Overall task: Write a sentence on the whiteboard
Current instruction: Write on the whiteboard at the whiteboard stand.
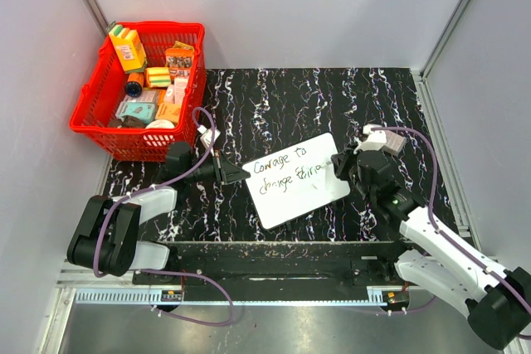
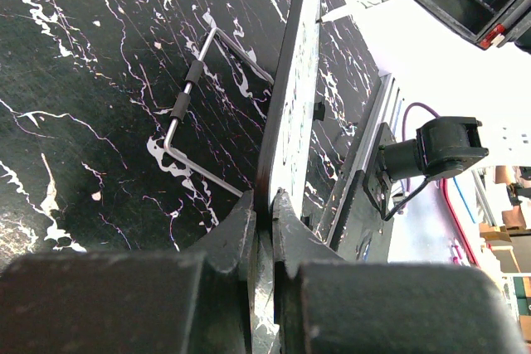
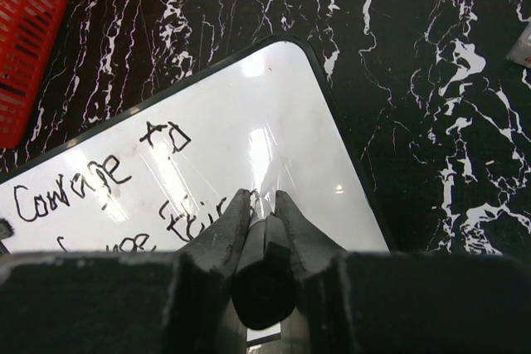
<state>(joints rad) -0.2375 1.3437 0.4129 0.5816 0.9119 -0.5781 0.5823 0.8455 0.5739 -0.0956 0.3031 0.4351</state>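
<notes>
My left claw (image 2: 264, 207) clenched on whiteboard (image 1: 290, 205) edge, steadying it; right claw (image 3: 264, 201) grips marker (image 3: 264, 278) over whiteboard, probably finishing sentence (image 1: 284, 173).

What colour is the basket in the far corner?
The basket is red, clearest in the top external view.

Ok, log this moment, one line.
left gripper: shut on whiteboard edge | right gripper: shut on marker, over whiteboard | sentence: two lines
</notes>
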